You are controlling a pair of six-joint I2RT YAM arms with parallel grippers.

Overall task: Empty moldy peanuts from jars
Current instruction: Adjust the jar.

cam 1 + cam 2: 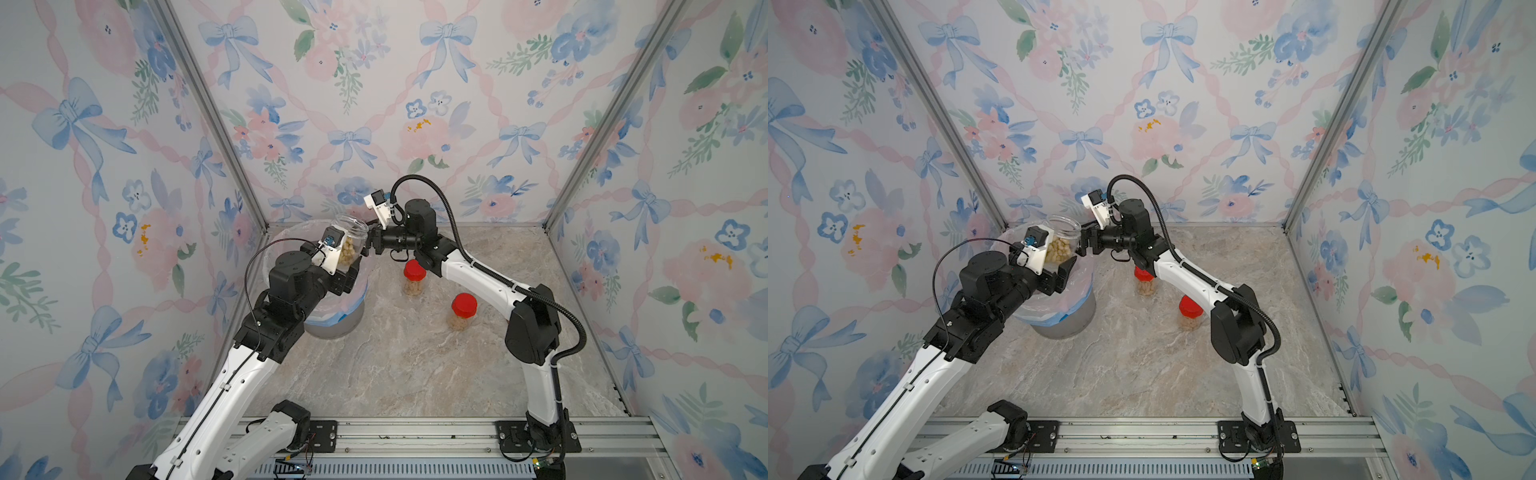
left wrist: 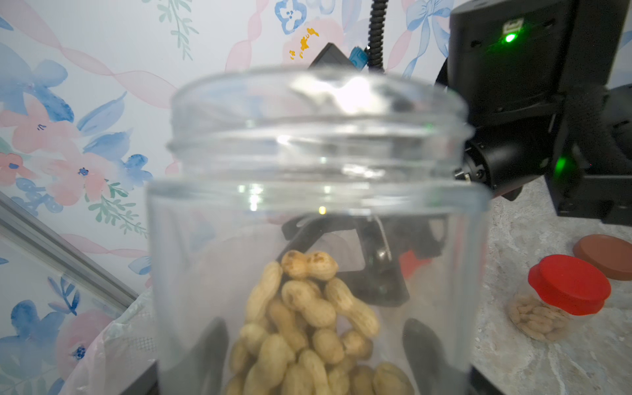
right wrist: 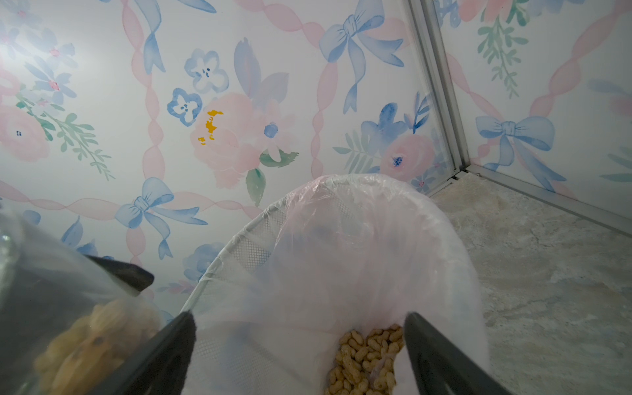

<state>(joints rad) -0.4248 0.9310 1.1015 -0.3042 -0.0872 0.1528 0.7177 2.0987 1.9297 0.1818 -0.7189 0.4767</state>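
Left pincer (image 2: 318, 352): clamped on the lower body of the wide jar (image 1: 353, 235), which is held lidless above the bin (image 1: 332, 322).
Moldy peanuts (image 2: 307, 325): heaped in the wide jar's lower part; a second heap (image 3: 366, 355) is seen in the bin's liner.
Right pincer (image 3: 301, 321): spread, nothing held, just beside the wide jar's mouth.
Red-lidded jars (image 1: 414, 280) (image 1: 462, 313): stood closed on the tabletop (image 1: 415, 374), peanuts inside.
Brown lid (image 2: 605, 251): laid on the tabletop.
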